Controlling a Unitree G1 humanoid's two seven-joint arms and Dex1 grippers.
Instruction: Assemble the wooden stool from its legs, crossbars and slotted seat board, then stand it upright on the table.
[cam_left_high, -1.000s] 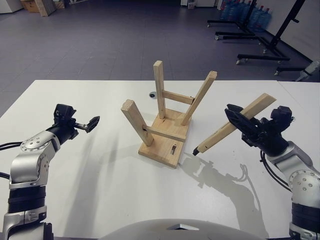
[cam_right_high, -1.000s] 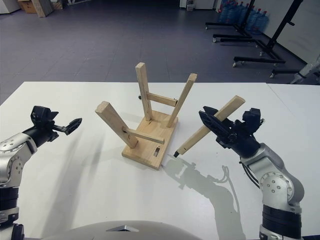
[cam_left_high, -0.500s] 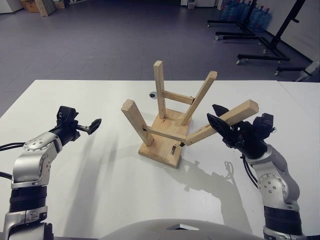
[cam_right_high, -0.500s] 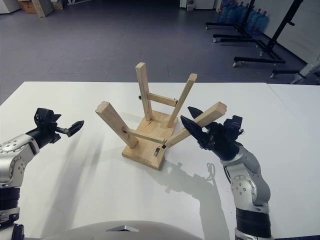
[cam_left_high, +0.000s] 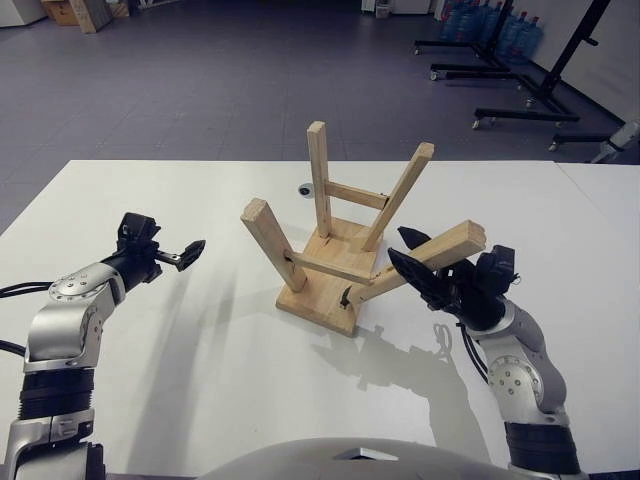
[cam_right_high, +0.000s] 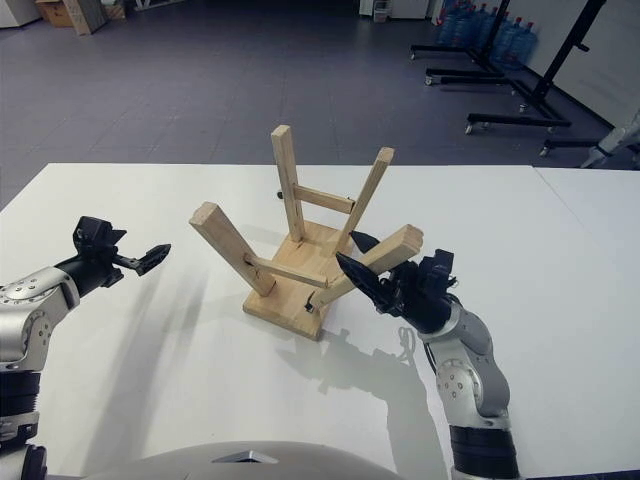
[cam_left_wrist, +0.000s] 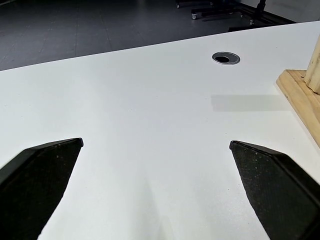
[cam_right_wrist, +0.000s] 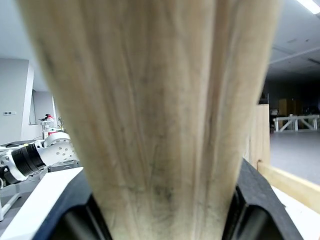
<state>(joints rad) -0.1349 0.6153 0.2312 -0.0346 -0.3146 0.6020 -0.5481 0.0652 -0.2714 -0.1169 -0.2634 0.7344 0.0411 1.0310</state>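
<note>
Fitting the 4th leg into the upturned seat board: you look most of the way through the assembly.
3 legs stand up from the seat board, which lies underside-up in the middle of the surface, and 1 crossbar joins the back two, while another is fixed only to the front left leg. Your right gripper is clamped on the 4th leg, holding it slanted with its lower end at the open slot near the board's front right corner. I judge it not yet seated, since it leans far more than the others. Your left gripper hangs over the surface with fingers spread and nothing between them, well apart from the stool on its left side. Left to do: seat that leg, fit any crossbars it needs, then turn the stool onto its feet.
</note>
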